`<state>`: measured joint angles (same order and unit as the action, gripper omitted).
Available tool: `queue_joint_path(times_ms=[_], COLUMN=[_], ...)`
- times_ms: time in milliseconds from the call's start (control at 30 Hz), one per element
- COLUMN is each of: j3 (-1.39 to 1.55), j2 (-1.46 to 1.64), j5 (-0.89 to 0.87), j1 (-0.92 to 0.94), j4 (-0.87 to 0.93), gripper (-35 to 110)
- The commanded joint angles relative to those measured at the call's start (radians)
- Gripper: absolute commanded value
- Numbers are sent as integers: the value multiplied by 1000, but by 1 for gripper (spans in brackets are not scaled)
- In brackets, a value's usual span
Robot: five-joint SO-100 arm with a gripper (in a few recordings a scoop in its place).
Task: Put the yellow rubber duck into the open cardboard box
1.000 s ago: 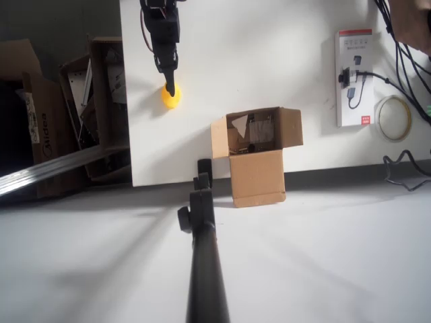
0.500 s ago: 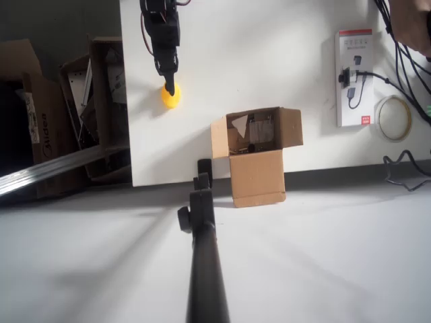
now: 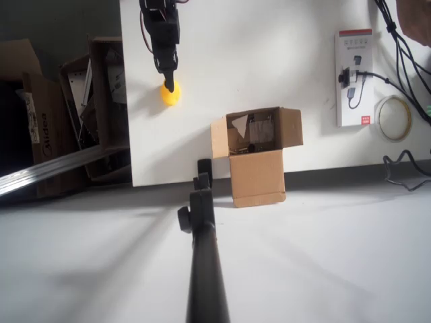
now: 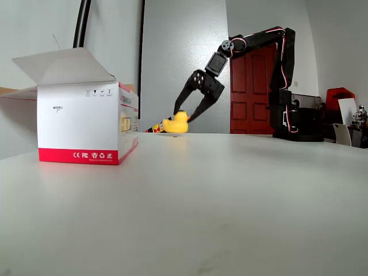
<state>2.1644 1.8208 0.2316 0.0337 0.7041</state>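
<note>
Overhead view: small bright yellow rubber duck (image 3: 170, 95) about where it was a second ago, black pincer (image 3: 171, 87) closed around it, likely lifting; small open brown cardboard box (image 3: 256, 156) well apart.

The small rounded rubber duck (image 3: 170, 95) is showing bright yellow — the open corrugated cardboard box (image 3: 256, 156) plain brown, the table (image 3: 269, 60) white.

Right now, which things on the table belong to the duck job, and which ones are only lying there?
For the job:
- yellow rubber duck, at the gripper tips
- open cardboard box, at the table's edge

Only lying about:
- white and red carton
- tape roll
- black cables
</note>
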Motion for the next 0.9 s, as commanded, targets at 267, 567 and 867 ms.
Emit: queue_joint_path(times_ms=[267, 567, 867], j3=[-219, -499, -676], j2=[213, 40, -167], j5=[-26, -61, -71], j1=[-127, -287, -391], j4=[199, 250, 250], gripper=[11, 11, 12])
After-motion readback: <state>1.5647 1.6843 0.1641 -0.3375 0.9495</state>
